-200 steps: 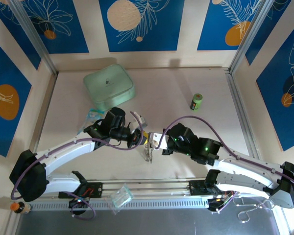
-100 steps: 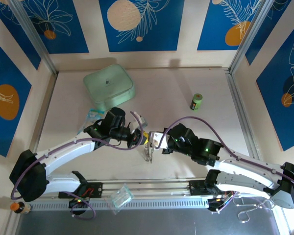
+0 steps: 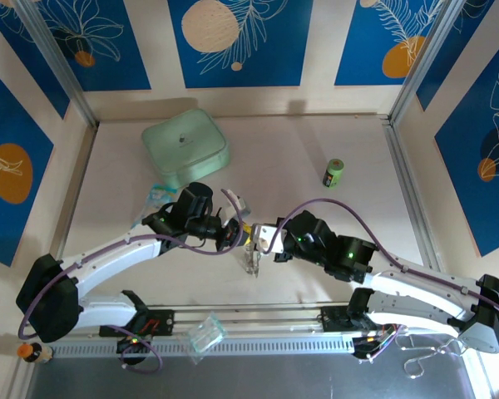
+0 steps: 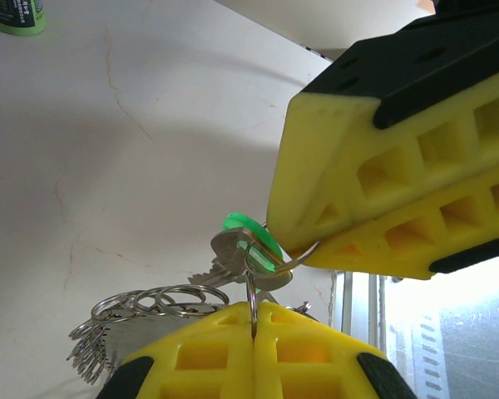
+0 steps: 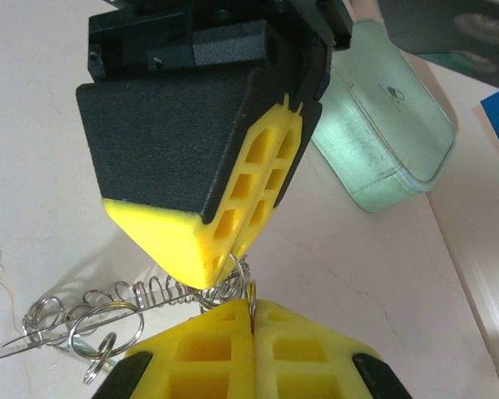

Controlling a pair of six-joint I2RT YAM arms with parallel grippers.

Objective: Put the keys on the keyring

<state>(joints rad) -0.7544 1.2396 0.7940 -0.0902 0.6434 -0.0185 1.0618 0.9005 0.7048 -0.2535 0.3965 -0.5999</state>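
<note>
My left wrist camera is closest to my left pincer. Its two yellow fingers are pressed tight together on a thin wire loop. The loop stands straight up out of them, toward 12 o'clock. It is part of the keyring.

Just past the fingers, at 12 o'clock, sits the green key, touching the loop. The silver key lies right beside it, a little toward 11 o'clock. I cannot tell if both keys are all the way on the wire.

A bit farther, at 2 o'clock, my right pincer is squeezed shut on the same loop from the other side. Both pincers hold the loop, so neither arm is nearer than the other.

The rest of the keyring is a row of small shiny rings. It hangs in the air, running toward 9 o'clock.

I think the next move depends on one thing. The keys hang on the short bit of wire between my two pincers. That bit runs from 6 o'clock up toward 2 o'clock, so the keys would have to slide along that line.

Far off at 11 o'clock stands the green can. From above, the mint box sits well away from the pincers, also at 11 o'clock.
</note>
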